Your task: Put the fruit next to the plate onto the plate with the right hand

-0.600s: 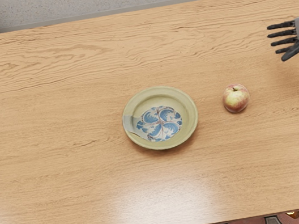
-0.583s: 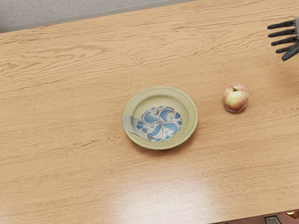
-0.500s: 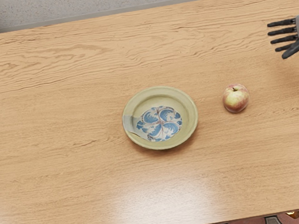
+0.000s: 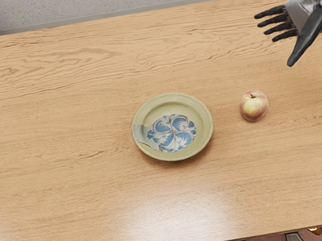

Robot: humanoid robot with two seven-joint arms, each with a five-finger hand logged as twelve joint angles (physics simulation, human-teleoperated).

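The robot's grey-and-black right hand point(image 4: 299, 15) has swung in from the right edge of the pale wooden table point(image 4: 50, 83), showing more of itself and sitting higher and further left in the head view than half a second ago. Its black fingers point(image 4: 274, 19) are spread apart and point left, the thumb angles down toward the near edge, and it holds nothing. The round red-and-yellow apple point(image 4: 254, 105) has not stirred: it stands on the bare wood just to the right of the green-rimmed plate with the blue flower pattern point(image 4: 170, 99), close to it but not touching. From the hand, the apple lies toward the near edge and to the left, well apart, roughly where the thumb points. Being round, it offers no favoured axis. The reach looks barely begun, and the lift and the short carry left to the plate remain. No left arm shows.
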